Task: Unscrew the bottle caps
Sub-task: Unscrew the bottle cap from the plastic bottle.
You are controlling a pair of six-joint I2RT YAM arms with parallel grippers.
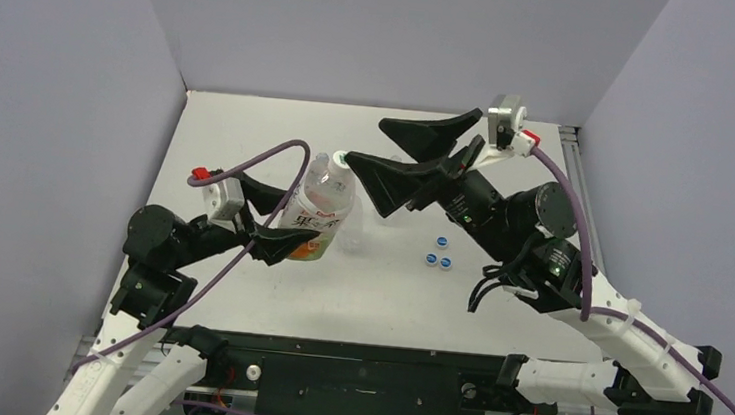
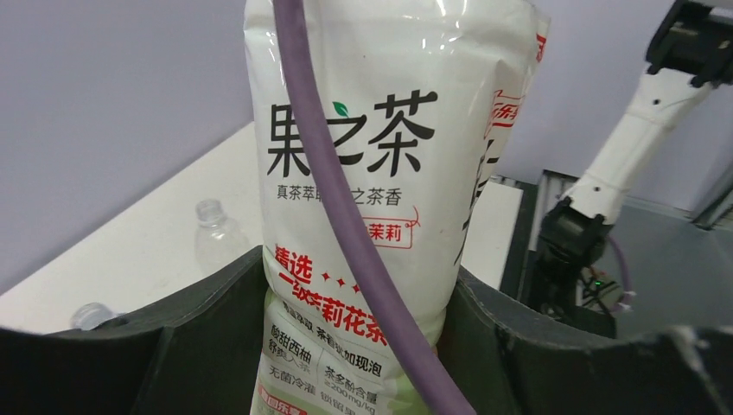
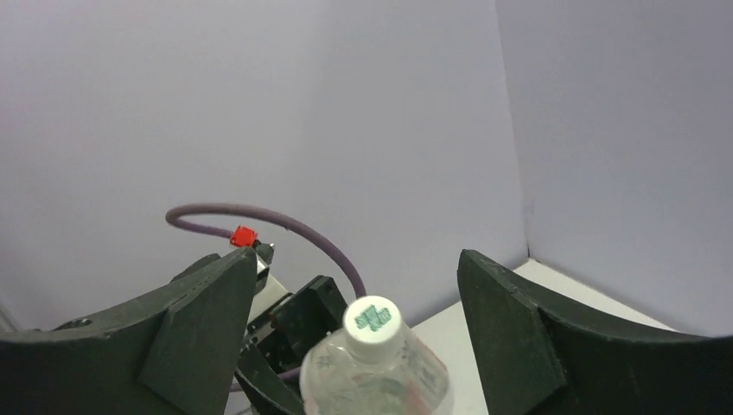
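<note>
The wide bottle [image 1: 322, 204] with the orange-and-green label is held tilted well above the table, just left of the middle, and my left gripper [image 1: 300, 222] is shut on its lower body. In the left wrist view its label [image 2: 372, 173] fills the frame between the two black fingers [image 2: 199, 337]. Its white cap [image 1: 341, 157] sits on the neck. My right gripper [image 1: 365, 141] is open with its fingertips still short of that cap [image 3: 373, 325], touching neither side. Three blue bottle caps [image 1: 440, 255] lie loose on the table to the right.
Two clear uncapped bottles [image 2: 213, 235] [image 2: 90, 316] stand on the white table [image 1: 250, 127] behind the held one. The purple cable [image 2: 346, 216] of the left arm crosses in front of the label. Grey walls close in the back and both sides.
</note>
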